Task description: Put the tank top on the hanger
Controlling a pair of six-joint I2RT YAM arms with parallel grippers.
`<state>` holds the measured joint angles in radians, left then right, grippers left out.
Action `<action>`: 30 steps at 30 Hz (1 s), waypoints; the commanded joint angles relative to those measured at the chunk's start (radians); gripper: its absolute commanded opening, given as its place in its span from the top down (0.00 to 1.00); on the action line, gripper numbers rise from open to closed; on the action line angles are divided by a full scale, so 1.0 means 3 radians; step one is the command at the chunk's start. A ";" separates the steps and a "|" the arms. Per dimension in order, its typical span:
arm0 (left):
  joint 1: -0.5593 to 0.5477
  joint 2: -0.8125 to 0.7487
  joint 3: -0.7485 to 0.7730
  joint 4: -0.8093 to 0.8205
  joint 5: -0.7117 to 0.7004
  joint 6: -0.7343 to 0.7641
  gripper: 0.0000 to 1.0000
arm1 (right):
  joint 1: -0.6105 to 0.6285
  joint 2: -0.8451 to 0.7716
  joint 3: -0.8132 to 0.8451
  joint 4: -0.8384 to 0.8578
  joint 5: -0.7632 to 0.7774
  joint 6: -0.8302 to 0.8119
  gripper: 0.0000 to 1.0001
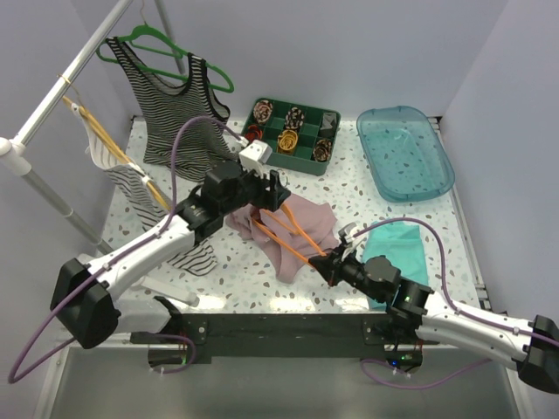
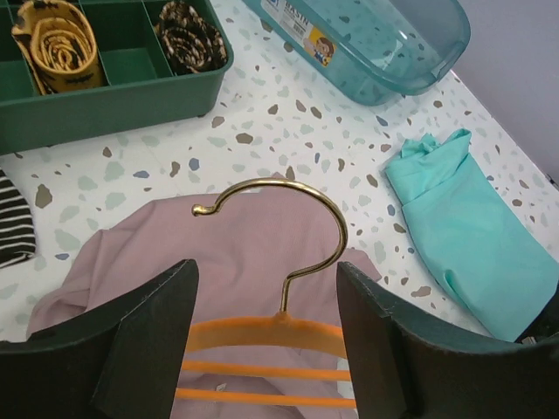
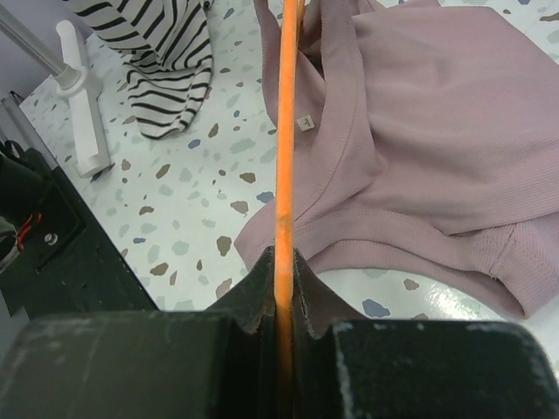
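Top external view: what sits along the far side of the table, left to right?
Striped tank top on the green hanger → green divided tray → clear teal bin.

from above, the left gripper point(image 1: 272, 194) covers the hook of the hanger point(image 1: 303, 232) and the near edge of the tank top point(image 1: 314, 218). the hanger's near right end is buried in the right gripper point(image 1: 321, 258), whose arm hides the near part of the teal cloth point(image 1: 397, 249). in the left wrist view the hanger's lower bars run off the bottom edge behind the fingers point(image 2: 131, 349), and the green tray point(image 2: 113, 100) and blue bin point(image 2: 393, 44) are cut off at the top. the right wrist view gives the hanger edge-on only, and crops the striped top point(image 3: 170, 44).
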<state>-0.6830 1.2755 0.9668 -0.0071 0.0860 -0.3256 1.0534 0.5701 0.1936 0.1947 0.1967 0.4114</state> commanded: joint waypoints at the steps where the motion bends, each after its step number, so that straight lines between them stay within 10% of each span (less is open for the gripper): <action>1: 0.0022 0.0140 0.0096 0.0254 0.0209 -0.0040 0.30 | 0.0006 0.0017 0.0081 0.0179 0.0111 0.0019 1.00; 30: -0.0080 0.0417 0.0116 0.0136 -0.0266 0.0042 1.00 | 0.0006 0.0360 0.0188 0.0083 0.0474 0.0091 0.98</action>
<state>-0.6949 1.3952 0.9668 0.0193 0.0864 -0.3313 1.0534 0.6666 0.1986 0.2070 0.2562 0.4122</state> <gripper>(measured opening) 0.037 0.050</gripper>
